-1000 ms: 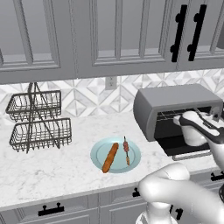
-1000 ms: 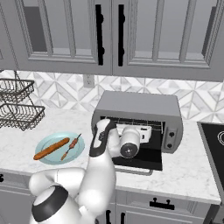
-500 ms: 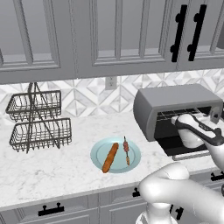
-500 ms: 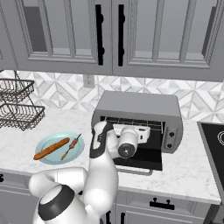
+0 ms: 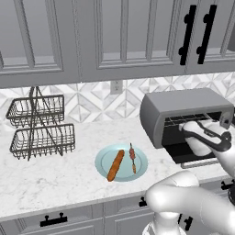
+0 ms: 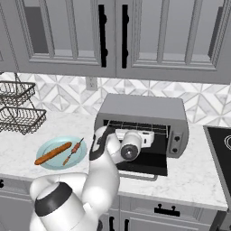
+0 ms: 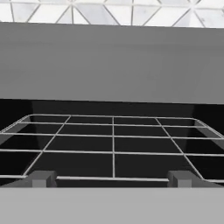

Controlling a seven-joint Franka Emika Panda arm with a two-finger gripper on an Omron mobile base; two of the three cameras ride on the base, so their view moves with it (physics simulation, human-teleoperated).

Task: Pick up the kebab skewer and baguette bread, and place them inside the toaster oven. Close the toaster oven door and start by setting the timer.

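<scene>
The baguette bread (image 5: pixel 115 165) (image 6: pixel 53 153) and the kebab skewer (image 5: pixel 133 159) (image 6: pixel 74 150) lie side by side on a pale blue plate (image 5: pixel 140 169) (image 6: pixel 43 149) on the counter. To their right stands the toaster oven (image 5: pixel 183 110) (image 6: pixel 144 108). The toaster oven door (image 5: pixel 195 152) (image 6: pixel 146 163) is folded down flat, baring the wire rack (image 7: pixel 113 140). My gripper (image 7: pixel 112 178) (image 6: pixel 150 136) hovers at the oven's mouth, level with the rack and pointing in. It is open, and nothing sits between its fingertips (image 7: pixel 41 178).
A two-tier wire basket stand (image 5: pixel 39 131) (image 6: pixel 16 108) sits at the counter's left. A dark cooktop (image 6: pixel 221 149) adjoins the oven on the right. Upper cabinets (image 5: pixel 114 36) hang overhead. Bare marble counter (image 5: pixel 55 183) lies left of and in front of the plate.
My hand has shifted slightly to the left at the oven's mouth. The jaws stay open, and the food and the door have not moved.
</scene>
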